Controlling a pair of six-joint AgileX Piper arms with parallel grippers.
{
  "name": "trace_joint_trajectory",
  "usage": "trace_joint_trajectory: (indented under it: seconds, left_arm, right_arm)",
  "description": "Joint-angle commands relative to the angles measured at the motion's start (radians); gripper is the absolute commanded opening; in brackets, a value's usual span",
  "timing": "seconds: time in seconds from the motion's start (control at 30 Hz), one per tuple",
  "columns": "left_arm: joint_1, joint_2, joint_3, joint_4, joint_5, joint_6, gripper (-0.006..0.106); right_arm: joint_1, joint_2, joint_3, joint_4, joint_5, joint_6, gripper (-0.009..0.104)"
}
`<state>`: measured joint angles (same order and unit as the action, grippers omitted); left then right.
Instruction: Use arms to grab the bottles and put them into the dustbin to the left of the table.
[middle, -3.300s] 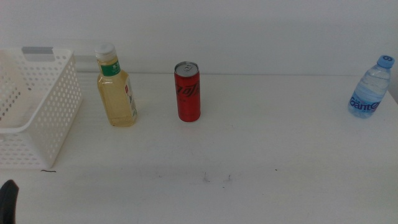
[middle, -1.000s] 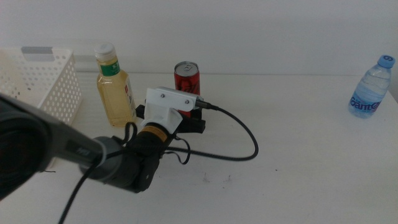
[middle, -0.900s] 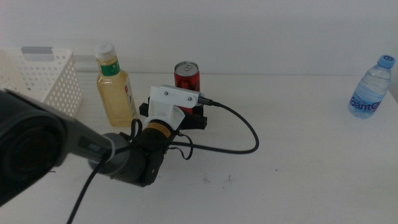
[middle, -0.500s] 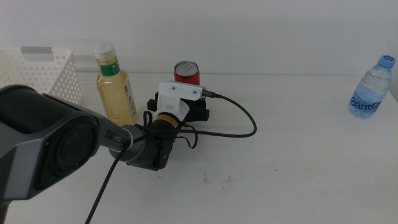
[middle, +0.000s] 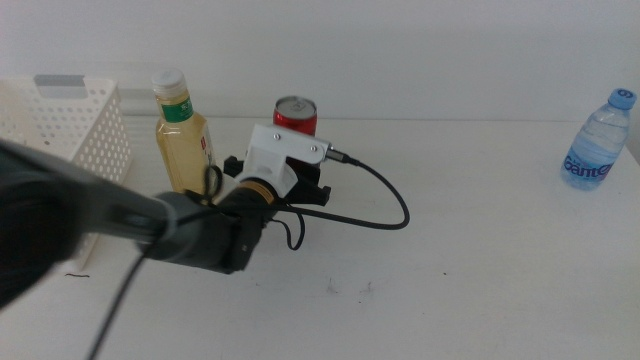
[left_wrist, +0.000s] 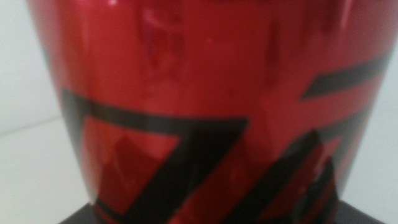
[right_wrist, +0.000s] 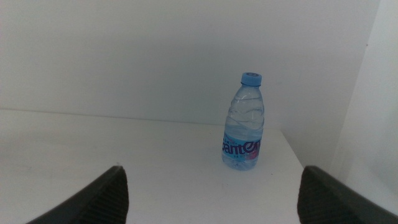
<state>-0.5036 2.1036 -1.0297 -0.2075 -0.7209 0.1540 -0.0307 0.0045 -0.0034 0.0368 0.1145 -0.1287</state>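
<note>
Overhead, the left arm's black gripper (middle: 297, 178) is reaching across the plain white tabletop (middle: 480, 260) to the slim red can (middle: 296, 111), which is standing just beside a clear bottle of yellow liquid (middle: 184, 139); a white perforated basket (middle: 62, 150) is sitting at far left. Up close, the can (left_wrist: 205, 106) is filling the left wrist view, so whether the jaws have closed cannot be told. Opposite, the right gripper (right_wrist: 211, 190) is waiting with jaws spread wide, facing the small blue-capped water bottle (right_wrist: 244, 122).

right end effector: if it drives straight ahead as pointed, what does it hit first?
Probably the water bottle, roughly ahead of the open right end effector with only bare table between; depth is unclear and it sits slightly off centre.
</note>
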Motion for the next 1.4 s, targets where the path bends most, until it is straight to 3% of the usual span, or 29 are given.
trace_joint_trajectory:
  seconds: [0.0,0.33,0.6,0.83,1.0,1.23,1.37]
  left_arm:
    - [-0.015,-0.157,0.060,-0.004,0.019,0.026,-0.002]
    - [0.023,-0.570,-0.013,-0.023,1.064,-0.028,-0.002]
    - [0.298,-0.572,-0.321,0.006,1.695,0.023,-0.002]
    - [0.559,-0.543,-0.494,0.124,1.802,0.059,-0.002]
    - [0.694,-0.441,-0.526,0.129,1.791,0.136,-0.002]
    - [0.753,-0.286,-0.530,0.133,1.718,0.163,-0.002]
    - [0.753,-0.211,-0.530,0.194,1.700,0.156,-0.002]
  right_arm:
    - [-0.007,-0.005,0.003,-0.008,-0.007,-0.003,0.091]
    - [-0.007,-0.005,0.003,-0.008,-0.007,-0.003,0.091]
    - [-0.007,-0.005,0.003,-0.008,-0.007,-0.003,0.091]
    - [-0.007,-0.005,0.003,-0.008,-0.007,-0.003,0.091]
    - [-0.007,-0.005,0.003,-0.008,-0.007,-0.003,0.091]
    - [-0.007,-0.005,0.003,-0.008,-0.007,-0.003,0.091]
    - [-0.007,-0.005,0.003,-0.008,-0.007,-0.003,0.091]
